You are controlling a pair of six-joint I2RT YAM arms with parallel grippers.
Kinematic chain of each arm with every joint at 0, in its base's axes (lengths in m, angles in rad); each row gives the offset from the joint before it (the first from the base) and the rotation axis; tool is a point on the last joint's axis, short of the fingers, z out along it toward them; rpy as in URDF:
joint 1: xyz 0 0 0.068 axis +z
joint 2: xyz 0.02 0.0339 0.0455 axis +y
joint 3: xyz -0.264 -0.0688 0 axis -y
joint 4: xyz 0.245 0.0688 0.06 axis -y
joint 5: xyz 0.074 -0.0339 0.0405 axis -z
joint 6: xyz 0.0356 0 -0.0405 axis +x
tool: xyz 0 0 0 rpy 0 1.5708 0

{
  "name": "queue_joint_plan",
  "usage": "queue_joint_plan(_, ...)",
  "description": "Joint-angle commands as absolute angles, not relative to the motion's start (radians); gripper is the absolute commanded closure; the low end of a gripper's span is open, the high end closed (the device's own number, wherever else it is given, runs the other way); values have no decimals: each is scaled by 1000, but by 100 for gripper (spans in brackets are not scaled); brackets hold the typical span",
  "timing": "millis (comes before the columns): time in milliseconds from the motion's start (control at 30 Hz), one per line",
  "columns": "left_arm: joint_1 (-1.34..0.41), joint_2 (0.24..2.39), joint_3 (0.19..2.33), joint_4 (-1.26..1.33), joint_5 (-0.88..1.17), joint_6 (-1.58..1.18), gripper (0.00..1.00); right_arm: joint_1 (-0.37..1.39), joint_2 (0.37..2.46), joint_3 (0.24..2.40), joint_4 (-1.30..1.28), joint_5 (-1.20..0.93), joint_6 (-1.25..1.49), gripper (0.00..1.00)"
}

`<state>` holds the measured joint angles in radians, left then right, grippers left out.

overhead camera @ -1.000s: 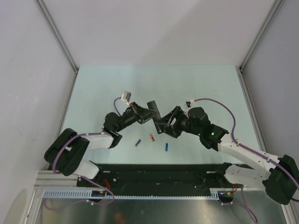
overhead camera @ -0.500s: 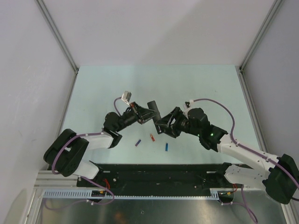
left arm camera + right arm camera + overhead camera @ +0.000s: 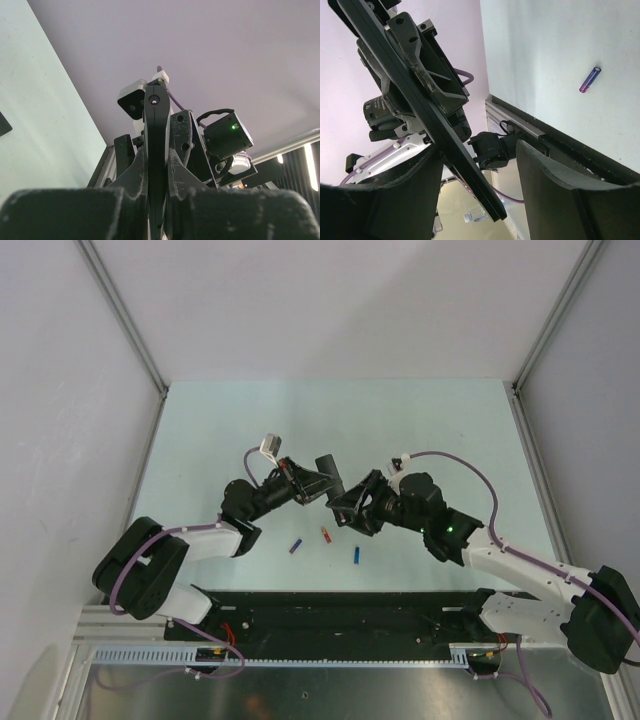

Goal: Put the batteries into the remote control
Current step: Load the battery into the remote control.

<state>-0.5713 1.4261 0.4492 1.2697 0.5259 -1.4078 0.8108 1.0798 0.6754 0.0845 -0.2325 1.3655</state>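
Observation:
My left gripper (image 3: 316, 486) is shut on the remote control (image 3: 327, 469), a slim black bar held above the table. In the left wrist view the remote (image 3: 155, 115) stands edge-on between the fingers of the left gripper (image 3: 156, 156). My right gripper (image 3: 346, 508) is open at the remote's lower end. In the right wrist view the remote (image 3: 427, 117) runs diagonally between the fingers of the right gripper (image 3: 476, 186), close to the left finger. A purple-blue battery (image 3: 295, 545) (image 3: 590, 79), a red-orange battery (image 3: 325, 533) and a bright blue battery (image 3: 357, 554) lie on the table. The silvery-dark battery is hidden.
The pale green table (image 3: 420, 430) is walled on the left, back and right. A black rail (image 3: 330, 605) runs along its near edge, below the batteries. Both arms meet over the table's middle.
My right gripper has moved a little left towards the remote. The left gripper and the remote have barely shifted. The batteries have not moved.

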Motion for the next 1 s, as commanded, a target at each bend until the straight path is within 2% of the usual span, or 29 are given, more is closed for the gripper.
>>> queue_joint_plan(0,-572,1385,500,1431,515,-1451,100,819,1091,652,61,-239,1368,38)
queue_joint_plan(767,-558,1371,509,1479,511,-1488,100,844,1117,617,127,-253,1394,43)
queue_joint_plan(967,-555,1365,512,1480,511,-1491,100,848,1134,604,156,-270,1390,41)
